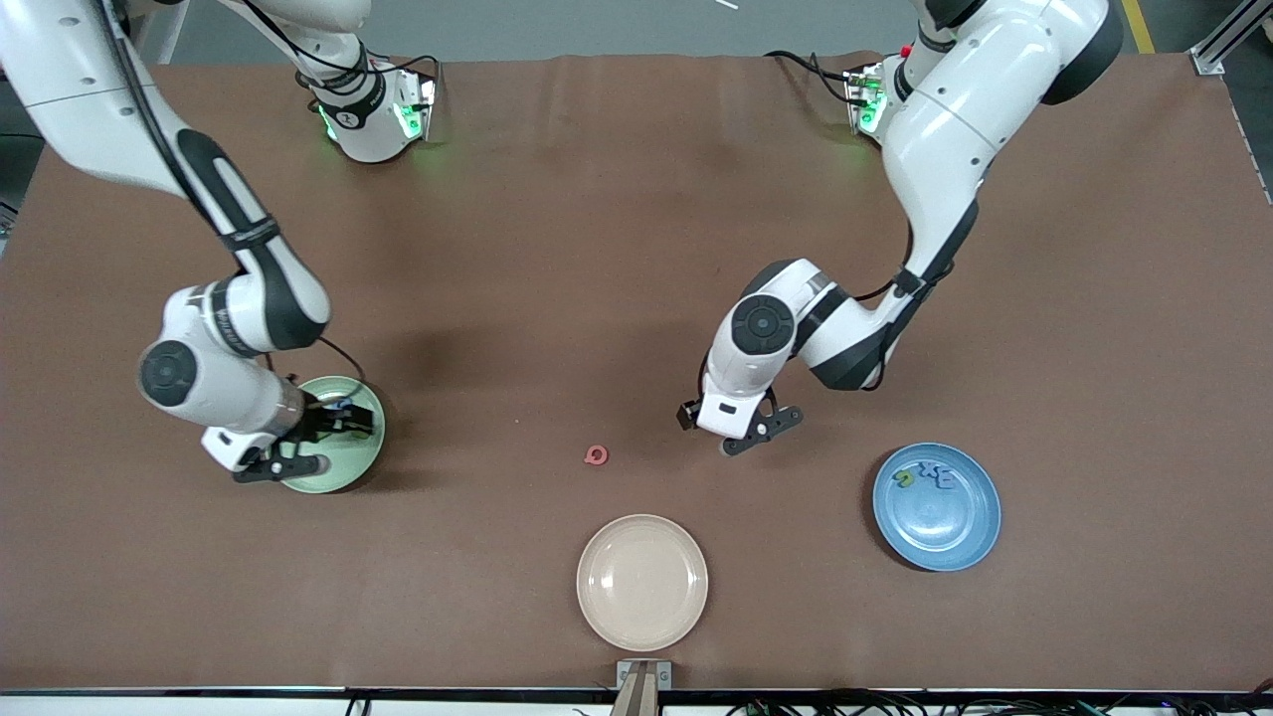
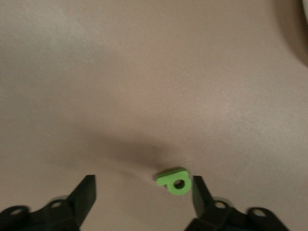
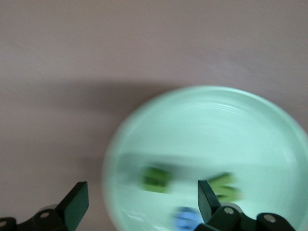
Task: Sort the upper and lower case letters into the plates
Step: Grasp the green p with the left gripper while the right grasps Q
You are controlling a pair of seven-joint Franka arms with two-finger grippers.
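Green letter (image 2: 173, 180) on desk (image 1: 557, 249) — left gripper (image 2: 144, 192) jaws spread astride it, set to pinch | right gripper (image 3: 139, 199) jaws spread over mint plate (image 3: 250, 125) — letter dropped in.

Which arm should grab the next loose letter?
Left, probably. Its end effector is open, with a green letter on the table between its fingers. The right end effector, open, is over the mint plate, where letters already lie.

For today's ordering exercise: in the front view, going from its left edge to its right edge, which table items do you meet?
Pale mint green round plate → small pinkish-red letter piece → cream-beige round plate → medium blue round plate.
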